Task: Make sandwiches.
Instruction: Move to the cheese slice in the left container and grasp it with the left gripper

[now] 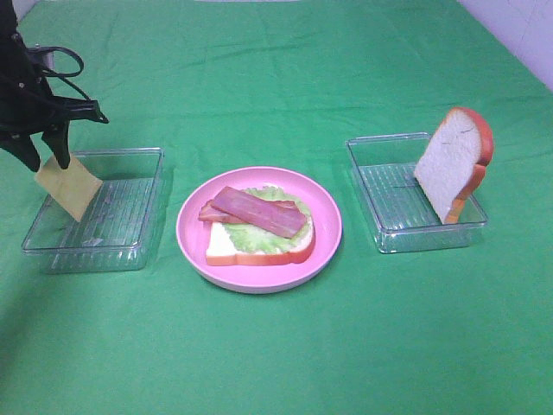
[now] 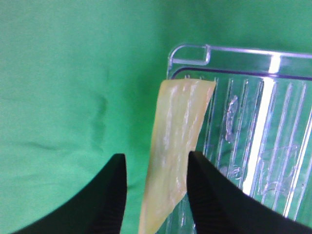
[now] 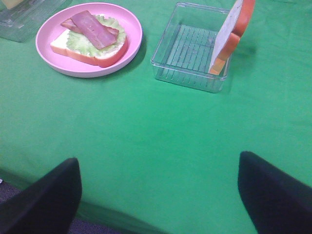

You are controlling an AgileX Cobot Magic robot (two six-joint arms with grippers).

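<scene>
The cheese square (image 1: 69, 186) was grasped by the left hand (image 1: 45, 160) at its upper corner and hung tilted over the near-left part of the left tray (image 1: 130, 152), clear of the tray floor as far as could be judged. The right hand (image 3: 157, 158) was released, nothing in it, well above bare desk (image 1: 276, 354).

Handling, judged: the cheese was thin, light and floppy. It drooped under its own weight and looked glossy, so it could slip or swing. A pinch on a corner or edge was enough, and a flat drop onto the stack would be needed. The second bread slice (image 1: 449, 160) looked stiffer and thicker. It stood on edge, leaned on the right wall of the right tray (image 1: 380, 201), and its exposed top crust was the likely place to take hold.

The open stack lay on the pink plate (image 1: 325, 216): bottom bread slice (image 1: 220, 248), lettuce (image 1: 259, 235), bacon strips (image 1: 259, 210), with no cheese on it yet.

Views: the whole layout, both trays in full and the lift height were shown only by the high view. In the left wrist view the cheese (image 2: 175, 146) was seen with its flat face showing between the fingers (image 2: 204, 185), one touching it, a slit of green beside the other, with the pinch point out of frame. The gaping right hand was shown only by the right wrist view.
</scene>
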